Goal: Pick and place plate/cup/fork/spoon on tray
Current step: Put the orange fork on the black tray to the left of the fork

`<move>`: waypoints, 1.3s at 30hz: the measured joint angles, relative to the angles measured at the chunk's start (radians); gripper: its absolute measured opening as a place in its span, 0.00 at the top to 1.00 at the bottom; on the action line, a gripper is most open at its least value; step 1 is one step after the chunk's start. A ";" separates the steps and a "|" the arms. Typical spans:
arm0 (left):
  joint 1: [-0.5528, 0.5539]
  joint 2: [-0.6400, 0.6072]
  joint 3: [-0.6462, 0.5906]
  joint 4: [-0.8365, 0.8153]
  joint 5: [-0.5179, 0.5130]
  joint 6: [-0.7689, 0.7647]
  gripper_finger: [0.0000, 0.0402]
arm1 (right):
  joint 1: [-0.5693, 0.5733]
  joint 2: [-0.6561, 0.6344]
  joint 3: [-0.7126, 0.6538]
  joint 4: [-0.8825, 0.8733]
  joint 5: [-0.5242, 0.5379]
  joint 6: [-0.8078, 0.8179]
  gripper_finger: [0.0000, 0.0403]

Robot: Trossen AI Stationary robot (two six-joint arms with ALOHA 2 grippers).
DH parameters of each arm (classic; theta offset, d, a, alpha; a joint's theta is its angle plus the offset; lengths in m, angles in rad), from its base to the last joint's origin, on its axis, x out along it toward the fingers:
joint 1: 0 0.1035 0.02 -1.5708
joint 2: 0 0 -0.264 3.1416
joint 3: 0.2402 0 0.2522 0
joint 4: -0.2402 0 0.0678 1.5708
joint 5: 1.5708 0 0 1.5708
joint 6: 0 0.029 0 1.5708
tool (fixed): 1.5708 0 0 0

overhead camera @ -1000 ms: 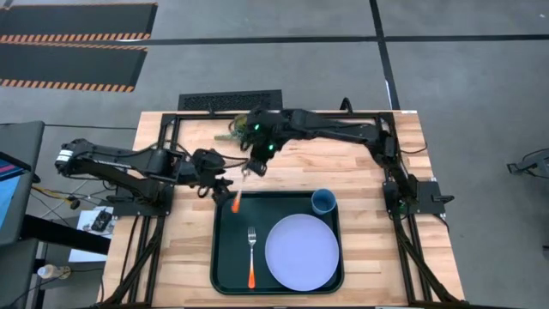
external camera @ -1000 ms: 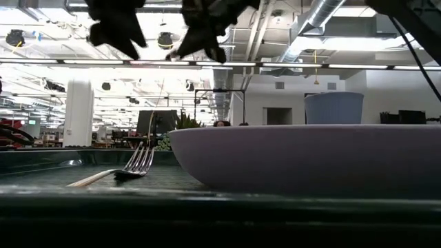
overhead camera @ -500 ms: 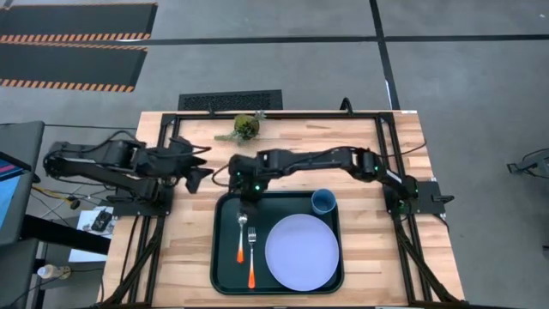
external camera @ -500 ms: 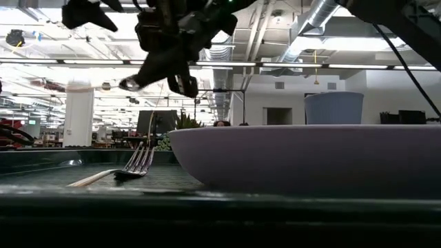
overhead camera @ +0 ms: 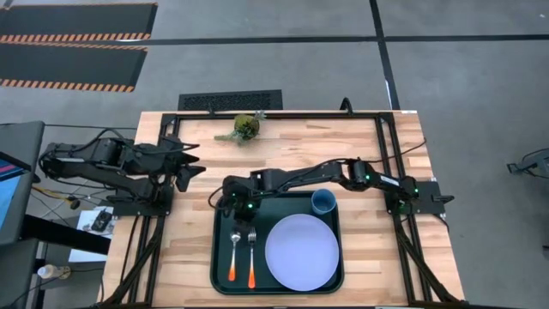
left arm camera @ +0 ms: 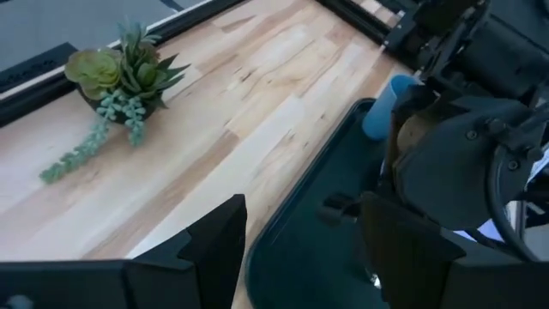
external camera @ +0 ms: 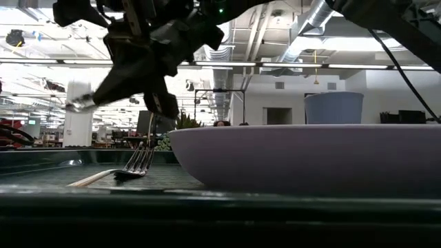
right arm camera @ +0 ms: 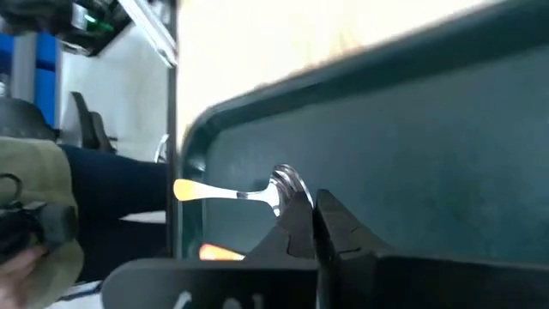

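Note:
The dark tray (overhead camera: 276,206) holds the lavender plate (overhead camera: 302,251) at its near right, the blue cup (overhead camera: 323,202) at its far right corner, and the orange-handled fork (overhead camera: 251,257), which lies flat left of the plate. My right gripper (overhead camera: 233,221) reaches across to the tray's left part and is shut on the spoon (overhead camera: 232,255), which it holds over the tray just left of the fork. My left gripper (overhead camera: 187,169) hangs open and empty over the wood, left of the tray. My right gripper has its fingertips (right arm camera: 302,225) closed on the spoon's silver bowl end (right arm camera: 286,182). The orange handle (overhead camera: 232,271) sticks out toward the table's near edge. In the low view the spoon (external camera: 93,96) slants downward and is clear of the tray floor.
A small succulent plant (overhead camera: 246,126) lies on the wood at the far edge. The tray's raised rim (overhead camera: 214,257) runs close beside the spoon. Bare wood lies left and right of the tray.
My right gripper has carried the spoon from the tray's far edge toward the near edge and a little left, coming lower over the tray. The spoon's handle now points toward the near edge beside the fork. My left gripper has drawn back from the spoon toward the table's left edge.

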 joint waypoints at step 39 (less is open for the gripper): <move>0.000 0.009 0.000 -0.001 -0.074 -0.055 0.47 | 0.008 0.064 -0.002 -0.005 0.037 -0.146 1.00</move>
